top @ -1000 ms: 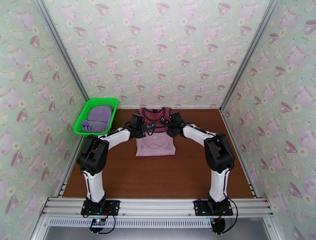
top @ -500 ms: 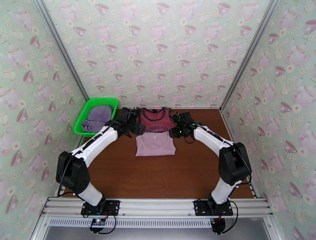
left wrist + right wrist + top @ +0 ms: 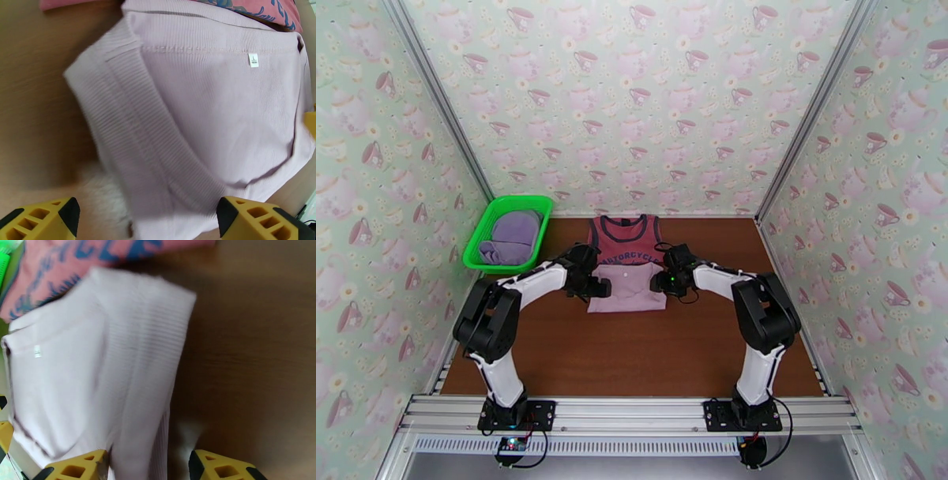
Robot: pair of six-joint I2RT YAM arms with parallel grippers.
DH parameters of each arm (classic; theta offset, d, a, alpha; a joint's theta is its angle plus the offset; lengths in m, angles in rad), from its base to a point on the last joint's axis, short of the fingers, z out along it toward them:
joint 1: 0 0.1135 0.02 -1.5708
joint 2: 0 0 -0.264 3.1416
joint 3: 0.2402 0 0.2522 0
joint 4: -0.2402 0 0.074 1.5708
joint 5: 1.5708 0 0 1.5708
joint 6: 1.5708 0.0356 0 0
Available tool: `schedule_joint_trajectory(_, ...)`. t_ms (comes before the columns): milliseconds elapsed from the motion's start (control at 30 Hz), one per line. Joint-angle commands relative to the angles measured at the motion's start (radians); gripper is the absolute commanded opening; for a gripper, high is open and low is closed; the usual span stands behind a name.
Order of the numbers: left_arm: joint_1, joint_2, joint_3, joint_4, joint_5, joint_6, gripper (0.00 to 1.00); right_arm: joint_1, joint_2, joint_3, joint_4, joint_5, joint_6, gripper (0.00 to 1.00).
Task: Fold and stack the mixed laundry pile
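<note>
Judging by the layout, the job is partway done. The pale pink-lilac shirt [image 3: 627,287] lies folded into a ribbed rectangle mid-table [image 3: 632,355], its far edge overlapping the dusty-red tank top [image 3: 625,238], which lies flat and unfolded just beyond. Lavender garments [image 3: 511,235] sit crumpled in the green basket [image 3: 485,219] at far left. The left gripper [image 3: 148,219] gapes wide over the shirt's left edge, and the right gripper [image 3: 146,465] is half open astride its right edge. Neither holds anything.
</note>
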Motion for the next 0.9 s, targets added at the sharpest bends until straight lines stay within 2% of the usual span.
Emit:
schedule_joint_trajectory(0,-0.006,0.051,0.019,0.053,0.065,-0.018,0.92,0.026,0.072,-0.001,0.067,-0.045,0.044,0.56)
schedule_joint_trajectory(167,-0.032,0.118,0.035,0.096,0.083,-0.026,0.84,0.033,0.103,-0.010,0.093,-0.045,0.056,0.52)
schedule_joint_trajectory(267,-0.048,0.139,0.035,0.132,0.083,-0.042,0.73,0.034,0.109,-0.027,0.109,-0.055,0.063,0.42)
schedule_joint_trajectory(433,-0.059,0.138,0.028,0.152,0.083,-0.058,0.41,0.038,0.104,-0.044,0.124,-0.071,0.066,0.21)
schedule_joint_trajectory(500,-0.060,0.122,0.022,0.147,0.082,-0.058,0.21,0.037,0.092,-0.042,0.111,-0.065,0.059,0.09)
schedule_joint_trajectory(533,-0.060,0.112,0.019,0.143,0.075,-0.057,0.16,0.037,0.083,-0.039,0.097,-0.060,0.051,0.06)
schedule_joint_trajectory(600,-0.060,0.075,0.009,0.131,0.048,-0.050,0.12,0.037,0.057,-0.019,0.055,-0.041,0.033,0.00)
schedule_joint_trajectory(867,-0.060,-0.143,0.039,-0.005,-0.083,-0.044,0.04,0.037,-0.119,0.135,-0.175,0.050,-0.065,0.00)
